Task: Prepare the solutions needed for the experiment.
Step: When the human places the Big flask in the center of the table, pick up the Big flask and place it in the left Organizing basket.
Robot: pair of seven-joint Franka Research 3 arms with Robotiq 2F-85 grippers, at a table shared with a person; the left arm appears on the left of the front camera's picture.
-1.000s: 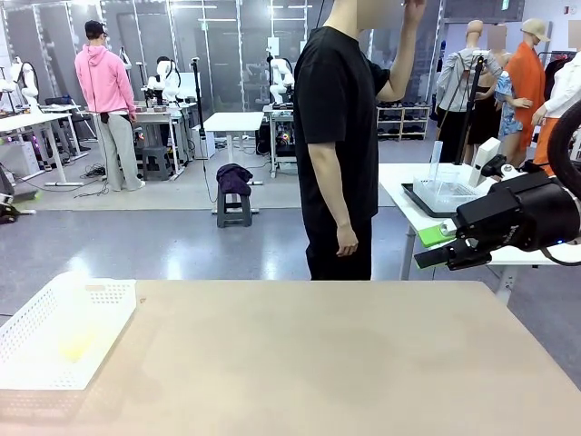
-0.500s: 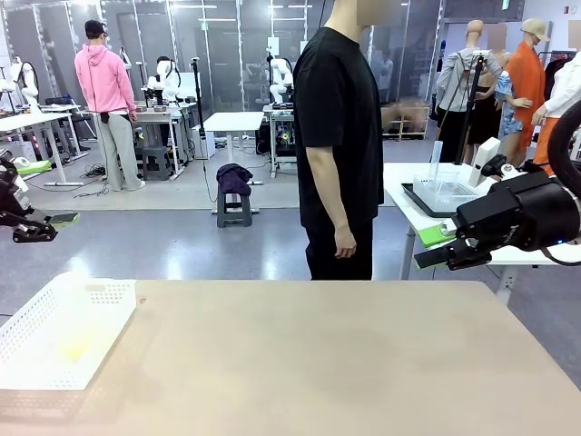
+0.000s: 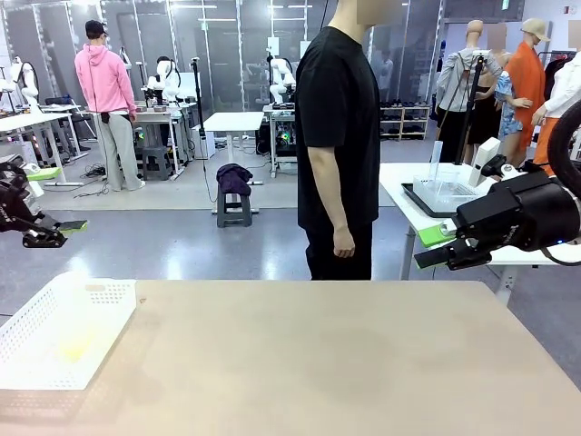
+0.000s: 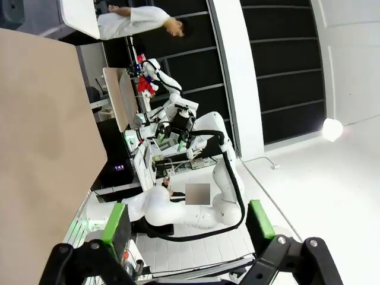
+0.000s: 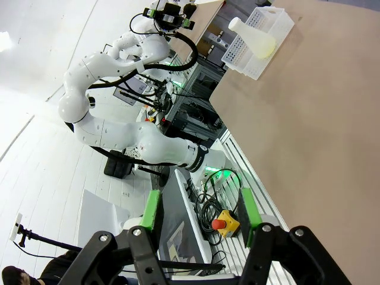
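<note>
Standing upright in the white perforated basket [image 3: 54, 331] at the bench's [image 3: 345, 363] far left corner: a translucent conical flask [image 5: 254, 38] with a thin yellow-green layer of solution [image 3: 77, 346] pooled on its broad base. Long axis roughly vertical, neck up, broad base down on the basket floor, as the right wrist view gives it; its stance cannot be told from the front view, where only a yellowish smear reads through the mesh. Nothing else discernible in the basket. Left pincer [image 3: 56, 229] hovering above and just beyond the basket's far left side, jaws spread wide apart and empty, plainly the nearer of the two. Right pincer [image 3: 434, 245] raised off the bench's far right edge, well apart from the basket, jaws partly parted with nothing between the green pads. Likely a downward reach by the left arm, across the flask's narrow neck rather than its base.
</note>
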